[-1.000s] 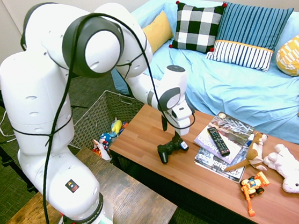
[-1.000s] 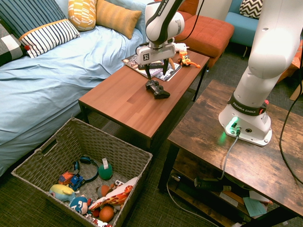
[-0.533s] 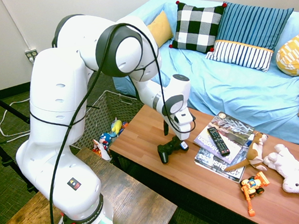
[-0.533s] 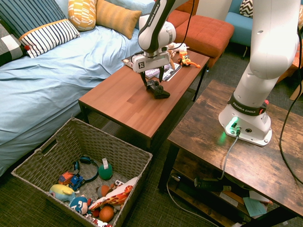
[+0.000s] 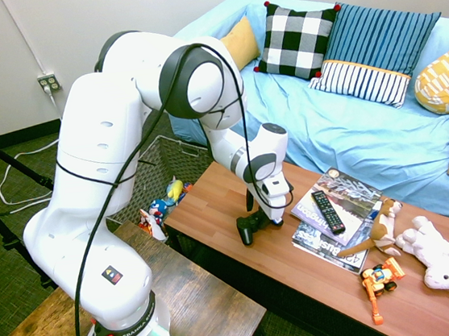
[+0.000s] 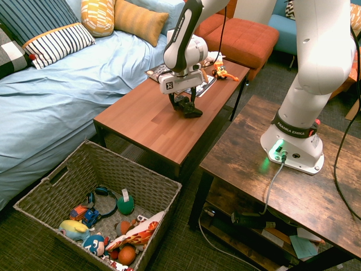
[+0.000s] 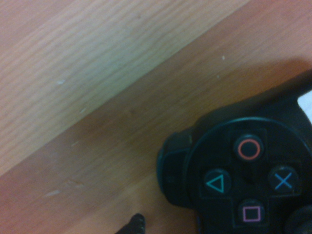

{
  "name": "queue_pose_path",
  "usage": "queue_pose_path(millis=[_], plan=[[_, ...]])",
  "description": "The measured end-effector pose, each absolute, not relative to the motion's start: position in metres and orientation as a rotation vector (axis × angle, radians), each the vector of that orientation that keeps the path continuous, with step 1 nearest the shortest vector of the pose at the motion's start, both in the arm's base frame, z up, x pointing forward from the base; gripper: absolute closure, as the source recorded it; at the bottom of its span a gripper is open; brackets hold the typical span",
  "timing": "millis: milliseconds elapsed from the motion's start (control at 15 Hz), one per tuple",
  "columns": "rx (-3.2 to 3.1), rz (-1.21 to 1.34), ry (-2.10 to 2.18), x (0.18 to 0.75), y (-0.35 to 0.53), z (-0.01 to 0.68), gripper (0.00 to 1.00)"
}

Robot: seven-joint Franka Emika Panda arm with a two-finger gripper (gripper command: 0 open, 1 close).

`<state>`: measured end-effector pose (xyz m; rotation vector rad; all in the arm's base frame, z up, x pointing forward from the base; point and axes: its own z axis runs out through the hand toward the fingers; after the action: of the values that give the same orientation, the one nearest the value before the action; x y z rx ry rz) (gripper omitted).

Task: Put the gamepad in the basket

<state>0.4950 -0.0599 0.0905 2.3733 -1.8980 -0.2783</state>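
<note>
The pad (image 6: 189, 108) lies on the surface (image 6: 138, 117), and the hand (image 6: 183, 100) is down over it, fingers spread wide, one to each side; nothing looks gripped or lifted. I judge the step in hand to be lining up for the grasp. Next the fingers should close squarely on the body, then lift straight up. In the second exterior view the basket (image 6: 166, 195) sits at about seven o'clock from the pad, so a carry that way should follow, high enough to clear the rim before letting go. A lopsided pinch could let the rounded grips twist out.
</note>
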Motion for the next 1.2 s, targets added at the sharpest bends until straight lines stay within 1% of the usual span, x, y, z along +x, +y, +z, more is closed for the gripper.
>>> queue_pose_path(millis=[600, 733, 867, 1000, 1200], plan=[[2.415, -0.294, -1.903, 0.496, -0.059, 0.089, 1.00], [2.498, -0.271, -1.851, 0.497, -0.056, 0.100, 1.00], [2.577, -0.210, -1.809, 0.499, -0.053, 0.134, 1.00], [2.655, -0.110, -1.733, 0.507, -0.037, 0.186, 1.00], [2.709, 0.016, -1.604, 0.514, 0.030, 0.276, 1.00]])
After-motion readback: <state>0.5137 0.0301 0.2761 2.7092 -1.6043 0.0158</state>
